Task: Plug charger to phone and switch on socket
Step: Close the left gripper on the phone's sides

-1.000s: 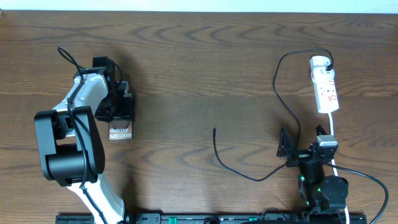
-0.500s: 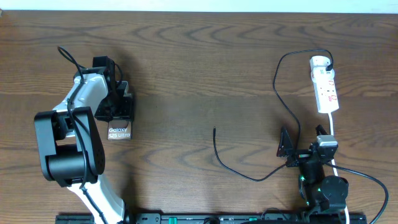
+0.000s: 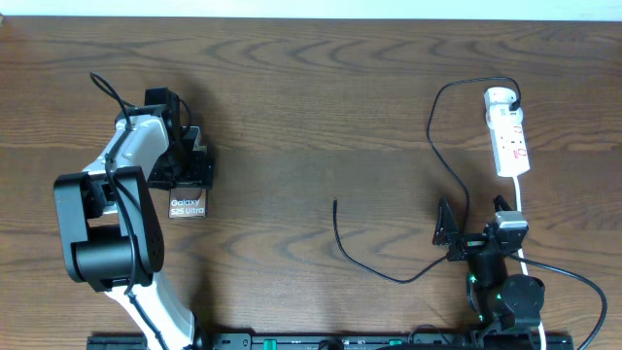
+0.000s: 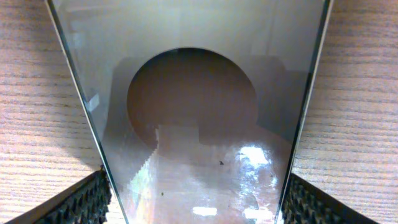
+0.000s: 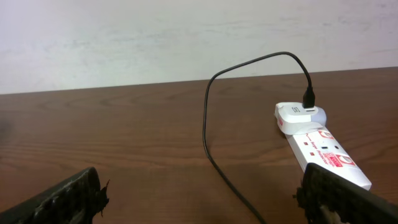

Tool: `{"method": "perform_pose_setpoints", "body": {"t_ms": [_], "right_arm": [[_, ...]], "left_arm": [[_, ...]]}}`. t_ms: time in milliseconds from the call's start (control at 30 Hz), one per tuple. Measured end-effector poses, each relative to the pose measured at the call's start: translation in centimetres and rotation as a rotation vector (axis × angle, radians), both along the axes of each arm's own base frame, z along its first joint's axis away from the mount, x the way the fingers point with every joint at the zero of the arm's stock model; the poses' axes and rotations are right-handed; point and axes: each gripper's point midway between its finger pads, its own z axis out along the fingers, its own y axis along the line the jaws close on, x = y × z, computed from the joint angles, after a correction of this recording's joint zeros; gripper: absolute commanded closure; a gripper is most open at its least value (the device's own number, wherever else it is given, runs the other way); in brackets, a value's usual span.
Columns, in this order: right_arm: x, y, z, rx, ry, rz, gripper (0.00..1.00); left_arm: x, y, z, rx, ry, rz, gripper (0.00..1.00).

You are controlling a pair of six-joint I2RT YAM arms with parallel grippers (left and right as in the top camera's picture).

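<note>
Black charger (image 5: 204, 124) is plugged into the socket (image 5: 320, 149), tip loose on the desk (image 3: 292, 97). Left claw (image 3: 185, 167) opens around the phone (image 3: 187, 207); right claw (image 3: 473, 226) is spread, empty. Connecting and switching remain.

One phone (image 3: 188, 206), one charger (image 3: 335, 220) and one socket (image 3: 508, 142).

White lettering reading "Galaxy S25 Ultra" is seen in the overhead view on the near end of the phone (image 3: 187, 206), at the left of the table (image 3: 311, 117). Red printed marks are carried by the socket (image 3: 509, 144) at the far right, but they cannot be read.
</note>
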Motion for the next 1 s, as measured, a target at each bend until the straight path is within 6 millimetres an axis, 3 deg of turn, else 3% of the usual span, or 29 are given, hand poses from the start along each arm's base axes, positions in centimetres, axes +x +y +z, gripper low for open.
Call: {"method": "perform_pose_setpoints", "body": {"t_ms": [200, 1000], "right_arm": [[0.00, 0.00, 0.00, 0.000, 0.000, 0.000, 0.01], [0.00, 0.00, 0.00, 0.000, 0.000, 0.000, 0.01]], "left_arm": [[0.01, -0.02, 0.00, -0.001, -0.001, 0.000, 0.08], [0.02, -0.05, -0.34, -0.002, -0.008, 0.000, 0.08]]}}
